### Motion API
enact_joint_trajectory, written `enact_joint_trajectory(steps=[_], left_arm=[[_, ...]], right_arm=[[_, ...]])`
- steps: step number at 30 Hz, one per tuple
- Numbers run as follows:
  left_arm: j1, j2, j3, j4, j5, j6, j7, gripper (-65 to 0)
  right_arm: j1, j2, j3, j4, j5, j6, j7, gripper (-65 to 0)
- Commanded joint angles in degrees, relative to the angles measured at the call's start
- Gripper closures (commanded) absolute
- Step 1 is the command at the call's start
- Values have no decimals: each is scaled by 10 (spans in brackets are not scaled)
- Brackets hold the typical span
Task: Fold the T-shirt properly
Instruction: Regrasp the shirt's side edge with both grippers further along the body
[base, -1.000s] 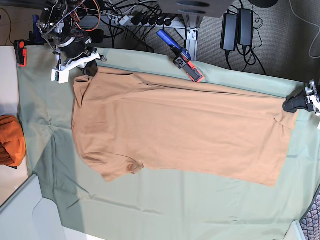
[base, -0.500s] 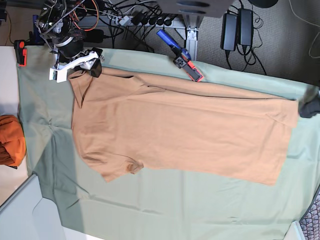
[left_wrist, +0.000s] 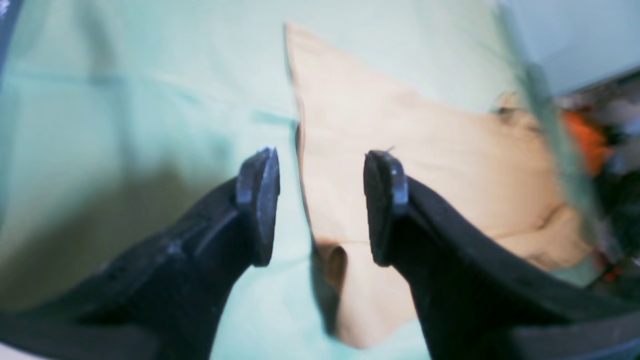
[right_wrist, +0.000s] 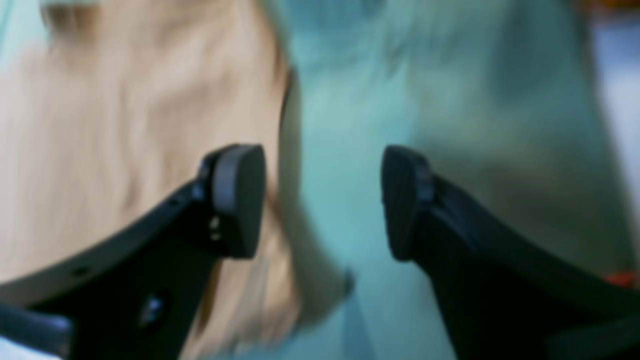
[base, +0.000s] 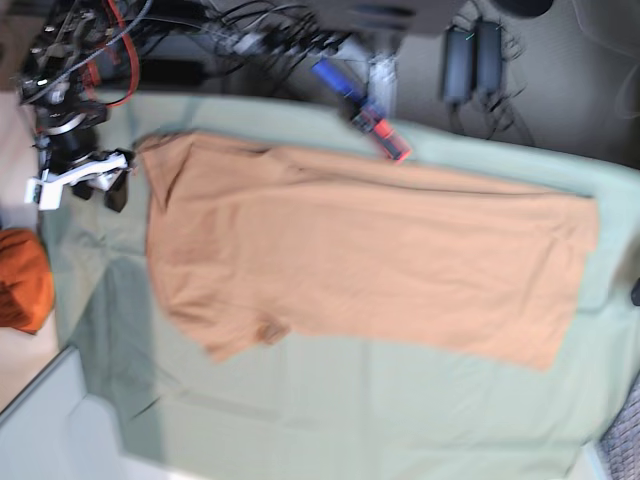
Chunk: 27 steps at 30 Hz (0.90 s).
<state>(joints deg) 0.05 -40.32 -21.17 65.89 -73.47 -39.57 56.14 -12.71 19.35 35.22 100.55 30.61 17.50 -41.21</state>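
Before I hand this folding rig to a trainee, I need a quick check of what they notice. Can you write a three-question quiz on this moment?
1. True or false: the right end effector is clamped on the T-shirt.
2. What lies under the T-shirt? A) bare wood B) green cloth sheet C) cardboard
3. Fill in: the left end effector has its jaws ____.

Key: 1 false, its jaws are apart with nothing between them. 2 B. 3 open, over the shirt's edge.
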Motion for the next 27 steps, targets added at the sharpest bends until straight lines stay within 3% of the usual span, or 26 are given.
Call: enact_joint_trajectory(steps=[1, 7, 12, 16, 19, 23, 27], left_arm=[[-23, -13, 17, 8, 9, -4, -28, -307], [-111, 9, 139, 8, 138, -4, -99, -307], [-145, 23, 187, 7, 205, -4, -114, -308], [-144, 25, 189, 7, 211, -4, -113, -308], [-143, 25, 189, 7, 215, -4, -113, -308], [-143, 25, 189, -6, 221, -4, -122, -308], [-143, 25, 189, -66, 223, -4, -167, -309]], right_arm=[[25, 14, -2, -7, 2, 44, 12, -371], [175, 36, -58, -131, -5, 44, 20, -371], [299, 38, -120, -258, -68, 44, 42, -371], [387, 38, -184, -401, -106, 45, 72, -371], [430, 38, -233, -486, -109, 67, 90, -371], [448, 37, -296, -520, -112, 74, 100, -371], [444, 33, -343, -520, -112, 76, 95, -371]])
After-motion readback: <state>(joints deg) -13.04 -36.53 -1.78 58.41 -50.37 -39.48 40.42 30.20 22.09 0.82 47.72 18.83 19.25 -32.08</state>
